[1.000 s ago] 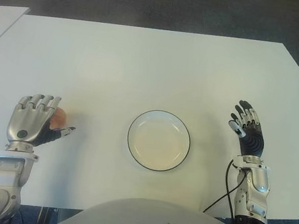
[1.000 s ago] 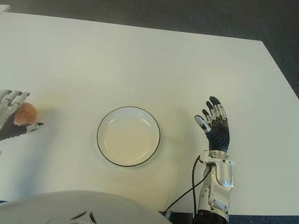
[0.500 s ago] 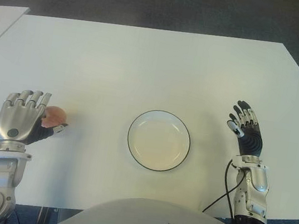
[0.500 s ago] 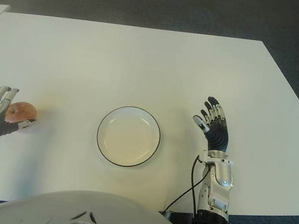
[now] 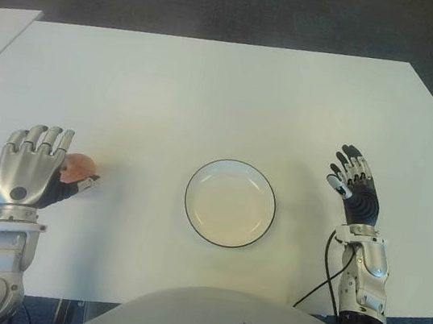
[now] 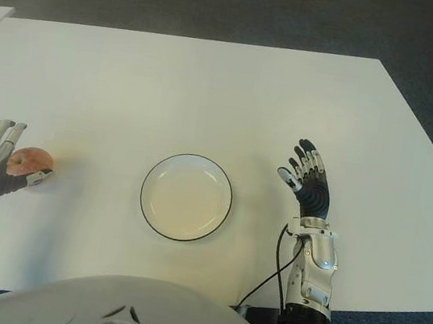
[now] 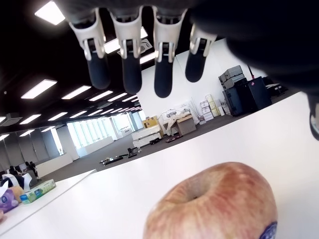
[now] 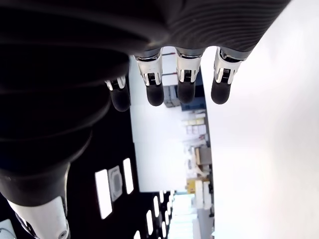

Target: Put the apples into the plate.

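Fingers (image 7: 124,59) of the left hand (image 5: 32,171) stand spread and uncurled above the apple (image 5: 79,167), none of them pressing on it; the wrist view shows open air between fingertips and fruit, so this reads as a hand poised to take hold rather than one holding. The apple sits on the bench (image 5: 210,96), stem dimple up, well to the left of the plate (image 5: 230,203), with the thumb low beside it on the plate side and the palm on the far side, a cupped stance that would let the fingers close round it from above. Whether the thumb touches the skin cannot be told. The plate holds nothing, so the task looks barely begun: the likely next need is a firm wrap before any carry across toward the plate. To the right of the plate, the right hand (image 6: 308,184) is idle, palm turned toward the plate, its fingers (image 8: 154,84) extended and loosely parted with nothing in them, clear of the route.
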You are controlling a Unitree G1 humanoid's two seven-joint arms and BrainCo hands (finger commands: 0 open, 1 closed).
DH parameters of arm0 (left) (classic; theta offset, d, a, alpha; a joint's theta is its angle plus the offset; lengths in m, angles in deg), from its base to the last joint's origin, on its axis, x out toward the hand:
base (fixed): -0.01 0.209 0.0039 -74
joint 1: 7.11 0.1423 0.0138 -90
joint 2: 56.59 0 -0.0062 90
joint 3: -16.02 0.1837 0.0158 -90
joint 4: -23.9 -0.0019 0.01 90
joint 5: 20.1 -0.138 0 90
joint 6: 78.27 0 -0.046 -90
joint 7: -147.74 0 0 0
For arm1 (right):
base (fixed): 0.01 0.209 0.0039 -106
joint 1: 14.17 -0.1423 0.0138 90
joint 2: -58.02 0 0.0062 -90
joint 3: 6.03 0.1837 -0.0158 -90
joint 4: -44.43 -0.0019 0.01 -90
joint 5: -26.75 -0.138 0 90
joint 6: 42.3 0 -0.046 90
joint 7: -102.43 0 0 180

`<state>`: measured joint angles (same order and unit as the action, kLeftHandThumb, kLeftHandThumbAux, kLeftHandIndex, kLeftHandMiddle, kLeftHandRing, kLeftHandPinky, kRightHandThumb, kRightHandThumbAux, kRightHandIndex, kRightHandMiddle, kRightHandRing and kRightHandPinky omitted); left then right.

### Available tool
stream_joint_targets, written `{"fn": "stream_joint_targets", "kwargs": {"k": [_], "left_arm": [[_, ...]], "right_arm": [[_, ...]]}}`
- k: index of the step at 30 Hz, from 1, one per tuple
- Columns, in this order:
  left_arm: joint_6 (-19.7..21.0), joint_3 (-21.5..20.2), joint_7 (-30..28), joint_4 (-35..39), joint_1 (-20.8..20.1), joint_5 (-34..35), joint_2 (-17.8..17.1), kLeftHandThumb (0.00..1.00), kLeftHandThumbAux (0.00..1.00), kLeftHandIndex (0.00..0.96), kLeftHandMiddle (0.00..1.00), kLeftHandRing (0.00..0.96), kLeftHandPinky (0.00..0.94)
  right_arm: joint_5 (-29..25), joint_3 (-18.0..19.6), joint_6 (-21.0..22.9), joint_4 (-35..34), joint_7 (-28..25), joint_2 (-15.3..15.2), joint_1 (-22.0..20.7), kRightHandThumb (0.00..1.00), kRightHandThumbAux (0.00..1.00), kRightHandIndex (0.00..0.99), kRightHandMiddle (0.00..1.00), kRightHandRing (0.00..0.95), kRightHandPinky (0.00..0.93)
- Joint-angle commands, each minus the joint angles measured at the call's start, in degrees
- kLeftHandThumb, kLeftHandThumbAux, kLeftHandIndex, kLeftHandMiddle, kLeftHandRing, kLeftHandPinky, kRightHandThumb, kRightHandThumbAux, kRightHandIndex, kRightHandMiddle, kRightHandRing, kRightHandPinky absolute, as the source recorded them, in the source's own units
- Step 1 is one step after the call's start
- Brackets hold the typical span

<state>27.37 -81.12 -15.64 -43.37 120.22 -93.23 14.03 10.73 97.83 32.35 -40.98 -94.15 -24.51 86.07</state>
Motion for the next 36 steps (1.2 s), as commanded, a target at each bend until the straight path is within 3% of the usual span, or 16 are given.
{"fn": "stream_joint_targets", "kwargs": {"k": [1, 11, 36], "left_arm": [[-0.8, -1.2, -1.5, -0.7, 0.1, 0.7, 0.0, 0.458, 0.299, 0.170, 0.208, 0.193, 0.204], [-1.2, -1.8, -5.5, -5.9, -1.0, 2.6, -1.4, 0.494, 0.282, 0.151, 0.184, 0.171, 0.177], [-2.2, 0.9, -6.3, -13.4, -4.8, 4.9, -1.8, 0.470, 0.296, 0.151, 0.203, 0.185, 0.191]], "right_arm": [[-0.7, -0.2, 0.9, 0.0, -0.3, 0.3, 0.1, 0.140, 0.734, 0.104, 0.028, 0.000, 0.002], [1.1, -0.2, 1.5, -1.2, 1.3, 0.0, 0.2, 0.144, 0.718, 0.109, 0.030, 0.001, 0.015], [-1.1, 1.5, 1.8, -2.8, 1.1, 0.2, 0.2, 0.173, 0.686, 0.121, 0.056, 0.019, 0.021]]}}
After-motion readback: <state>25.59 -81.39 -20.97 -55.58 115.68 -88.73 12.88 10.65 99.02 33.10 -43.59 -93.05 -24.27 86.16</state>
